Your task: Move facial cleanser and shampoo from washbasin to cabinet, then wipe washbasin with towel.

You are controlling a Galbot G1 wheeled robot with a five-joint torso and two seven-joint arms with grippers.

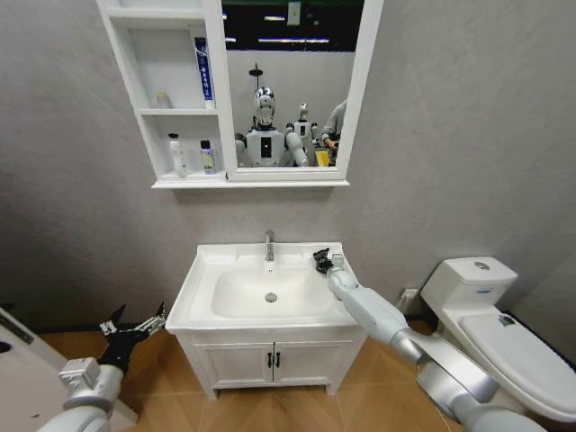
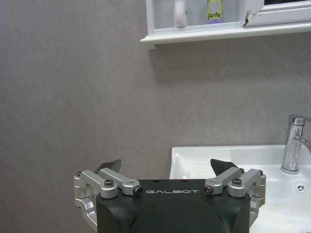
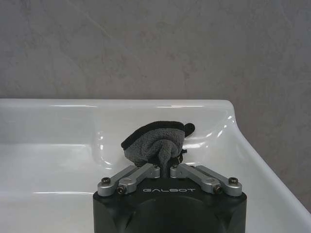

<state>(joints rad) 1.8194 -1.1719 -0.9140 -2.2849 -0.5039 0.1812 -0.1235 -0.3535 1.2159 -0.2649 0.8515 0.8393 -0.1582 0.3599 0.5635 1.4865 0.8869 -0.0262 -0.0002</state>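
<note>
- Two bottles (image 1: 191, 155) stand on the cabinet's (image 1: 216, 90) bottom shelf, upper left of the head view; a blue tube sits on the shelf above. No bottles seen on the washbasin (image 1: 205, 270), so the move step looks done and wiping is the step in hand.
- Right tool (image 3: 165, 167) is at the basin's back right corner, centre-right in the head view, pinched tight on the towel (image 3: 155, 141). Cloth is bunched above the fingertips and resting on the white ledge.
- Towel judged soft, light and floppy. It'll fold and drag rather than slide flat, so a pinch on the bunched middle, as now, seems best; an edge grip might let it slip out.
- Glazed basin looks smooth and hard, so cloth should glide w/ light pressure.
- Left tool (image 2: 166, 171) hangs low left of the counter, lower left in the head view, jaws spread wide, holding nothing.
- Tap (image 1: 268, 245) stands centre back, apart from the towel.
</note>
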